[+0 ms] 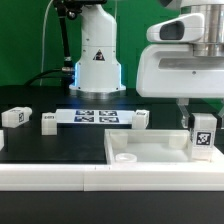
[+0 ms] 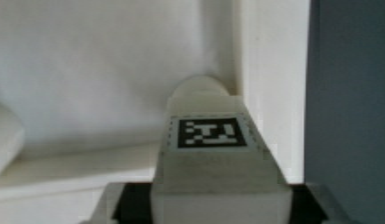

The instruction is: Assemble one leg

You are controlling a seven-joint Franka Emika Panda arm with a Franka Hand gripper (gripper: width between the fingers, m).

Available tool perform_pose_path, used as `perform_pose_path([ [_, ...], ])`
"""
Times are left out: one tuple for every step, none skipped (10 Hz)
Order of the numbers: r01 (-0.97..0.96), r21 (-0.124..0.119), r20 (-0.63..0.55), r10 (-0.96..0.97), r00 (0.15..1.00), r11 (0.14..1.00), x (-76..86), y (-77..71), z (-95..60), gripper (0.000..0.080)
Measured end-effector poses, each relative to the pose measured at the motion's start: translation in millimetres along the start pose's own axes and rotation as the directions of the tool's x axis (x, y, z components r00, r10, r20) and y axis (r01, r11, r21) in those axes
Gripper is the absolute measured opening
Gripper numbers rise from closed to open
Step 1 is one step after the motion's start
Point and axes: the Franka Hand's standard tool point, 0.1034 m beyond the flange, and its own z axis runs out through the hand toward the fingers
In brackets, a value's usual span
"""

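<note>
Leg: the leg (image 1: 203, 137), a short white post with a black-and-white tag, stands upright over the end of the panel at the exterior view's right, near that edge of the worktop; whether its foot touches the panel cannot be told.
Pincer: the pincer (image 1: 196, 120) is clamped narrowly on the leg; in the wrist view its dark fingers (image 2: 121, 206) flank the post (image 2: 210, 133).
Panel: the panel (image 1: 150, 148), large and white, lies flat toward the front edge, with a round socket (image 1: 125, 157).
Loose posts: three loose posts (image 1: 15, 117) (image 1: 48, 121) (image 1: 140, 119) lie toward the rear edge.
Marker board: the marker board (image 1: 97, 116) lies flat among them, before the arm's base (image 1: 97, 60).
Worktop: the worktop (image 1: 50, 145) is black.
</note>
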Motion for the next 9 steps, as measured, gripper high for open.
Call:
perform_pose_path([
  [-0.112, 0.003, -0.009, 0.112, 0.994, 0.994, 1.4, 0.3, 0.3, 0.0291],
  [-0.231, 0.003, -0.011, 0.231, 0.973, 0.973, 1.4, 0.9, 0.5, 0.0292],
  [-0.361, 0.001, -0.012, 0.360, 0.933, 0.933, 1.3, 1.4, 0.5, 0.0292],
  [-0.483, -0.001, -0.015, 0.483, 0.876, 0.876, 1.2, 1.9, 0.8, 0.0292],
  [-0.596, 0.004, -0.024, 0.595, 0.803, 0.803, 1.2, 2.4, 1.2, 0.0292],
  [-0.638, 0.012, -0.022, 0.638, 0.770, 0.770, 1.6, 3.6, 0.9, 0.0292],
  [-0.660, 0.014, -0.020, 0.660, 0.751, 0.751, 2.0, 4.2, 0.9, 0.0292],
  [-0.701, 0.015, -0.015, 0.701, 0.713, 0.713, 1.7, 4.1, 0.9, 0.0292],
  [-0.699, 0.014, -0.014, 0.699, 0.715, 0.715, 1.2, 3.7, 1.6, 0.0292],
])
